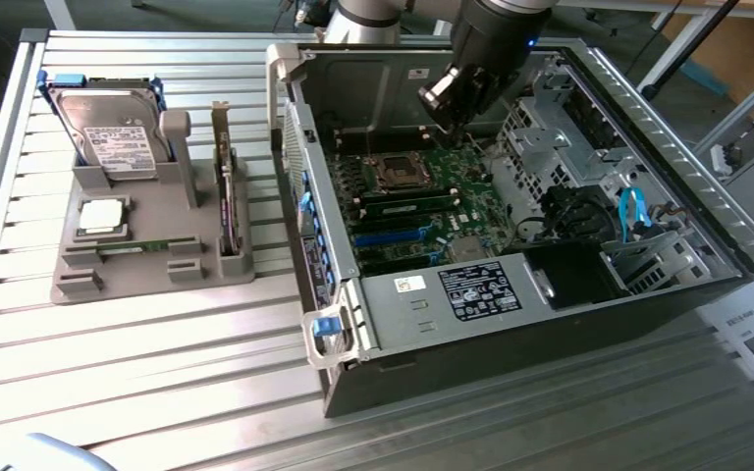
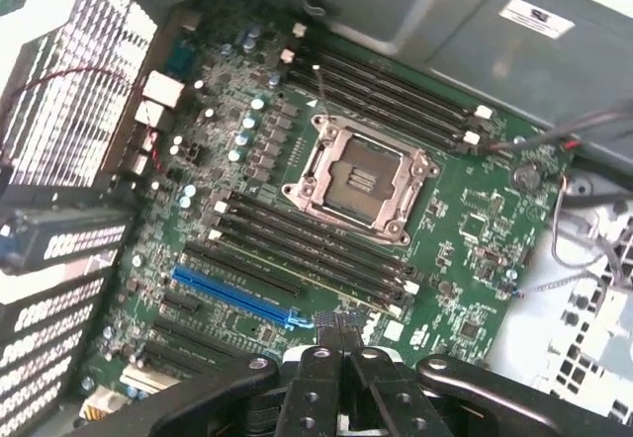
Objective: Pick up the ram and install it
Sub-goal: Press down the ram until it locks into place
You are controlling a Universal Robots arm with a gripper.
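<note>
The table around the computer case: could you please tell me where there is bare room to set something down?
Bare table lies in front of the grey parts holder and beside the case. The holder itself is crowded with a hard drive, processor and ram.

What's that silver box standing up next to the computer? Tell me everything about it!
It's a hard drive: a flat, silvery metal box with a white printed label on its face and blue plastic rails along its sides. It stands on edge, leaning back a little, slotted into a grey plastic stand on the slatted table. It is outside the open computer case, on the exterior view's left. Only the stand touches it.
</note>
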